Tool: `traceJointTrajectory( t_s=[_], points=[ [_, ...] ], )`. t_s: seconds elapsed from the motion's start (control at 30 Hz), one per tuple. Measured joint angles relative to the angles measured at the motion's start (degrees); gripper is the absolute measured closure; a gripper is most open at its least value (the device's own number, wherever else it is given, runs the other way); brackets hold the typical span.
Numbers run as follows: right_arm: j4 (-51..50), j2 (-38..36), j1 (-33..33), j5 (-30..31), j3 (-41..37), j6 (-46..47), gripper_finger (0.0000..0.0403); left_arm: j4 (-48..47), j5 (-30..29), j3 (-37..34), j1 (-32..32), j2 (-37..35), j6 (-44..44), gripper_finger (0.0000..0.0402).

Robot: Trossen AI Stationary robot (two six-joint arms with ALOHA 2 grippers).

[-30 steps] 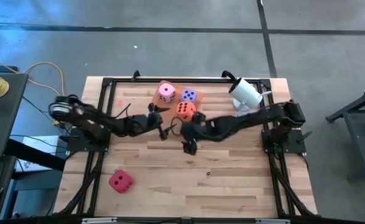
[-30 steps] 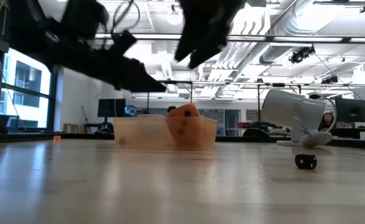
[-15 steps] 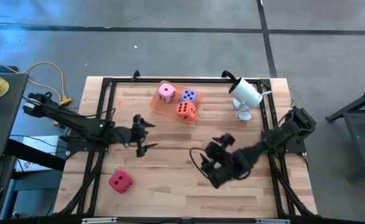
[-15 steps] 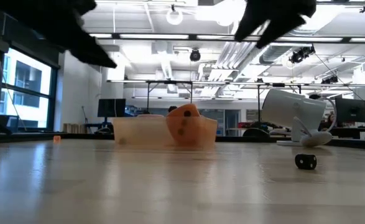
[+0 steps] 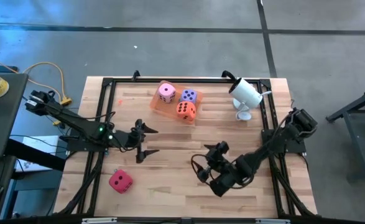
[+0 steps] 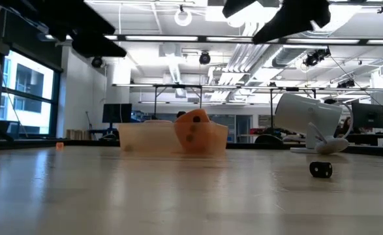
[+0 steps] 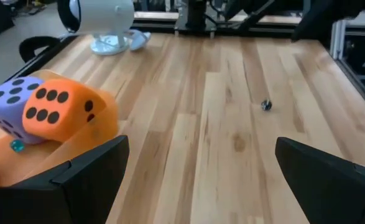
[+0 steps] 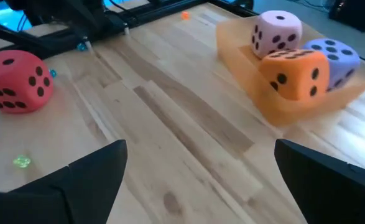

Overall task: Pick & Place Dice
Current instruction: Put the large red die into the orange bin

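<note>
My left end effector (image 5: 142,141) hangs over the left-middle of the pale wood-plank tabletop (image 5: 170,174), its two dark fingers spread wide with nothing between them; my right end effector (image 5: 214,167) sits over the right-centre, likewise spread and empty. Three of the soft cubes with dark pips rest in the flat translucent orange tray (image 5: 163,106) near the far edge: the pink die (image 5: 166,93) on its left side, the lavender-purple die (image 5: 188,96) to its right, and the orange die (image 5: 184,111) in front of them, pressed against the purple one in my left wrist view. The red die (image 5: 120,181) lies alone on bare planks near the front-left corner, close to the black metal frame rail (image 5: 94,163) that runs along that side, well apart from the tray. Between the tray and the front edge the planks are mostly bare, so the middle strip is the widest open stretch; a tiny dark die-like object (image 6: 320,170) lies there on the right half, and a small green speck (image 8: 22,161) lies near the red die. A white cylindrical camera on a round foot (image 5: 245,96) stands at the far right, just beside the right frame rail. I can read no lettering on any of these; the only markings are the pips on the dice.
</note>
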Motion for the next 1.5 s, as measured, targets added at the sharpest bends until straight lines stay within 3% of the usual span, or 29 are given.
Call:
traceJointTrajectory(
  t_s=[0.3, 0.53, 0.7, 0.83, 1.0, 1.17, 1.5],
  points=[
    [2.1, 0.0, -4.8, -8.0, 0.0, -4.2, 0.0007, -1.8, 0.2, 0.0, -1.3, 0.1, 1.0, 0.0006],
    [2.7, 0.0, -6.1, -2.9, 0.0, -6.1, 0.0007, -5.1, 4.3, 0.0, -1.8, -0.9, 7.7, 0.0006],
    [2.8, 0.1, -6.1, -2.1, 0.0, -6.1, 0.0007, -20.7, 14.5, 5.8, -2.4, -1.6, 3.7, 0.0006],
    [3.6, 0.1, -6.1, -2.1, 0.0, -6.1, 0.0007, -31.8, 15.8, 11.4, -3.7, -0.8, 1.5, 0.0006],
    [3.6, 0.1, -6.1, -1.9, 0.0, -6.5, 0.0007, -39.2, 19.0, 14.2, -8.5, -0.9, 2.5, 0.0006],
    [3.7, 0.1, -6.1, -1.9, 0.0, -7.7, 0.0007, -40.8, 18.3, 14.2, -11.7, -0.9, 2.7, 0.0006],
    [3.6, 0.1, -6.1, -2.4, 0.0, -8.9, 0.0007, -40.4, 18.0, 14.2, -12.1, -0.9, 2.7, 0.0006]
  ],
)
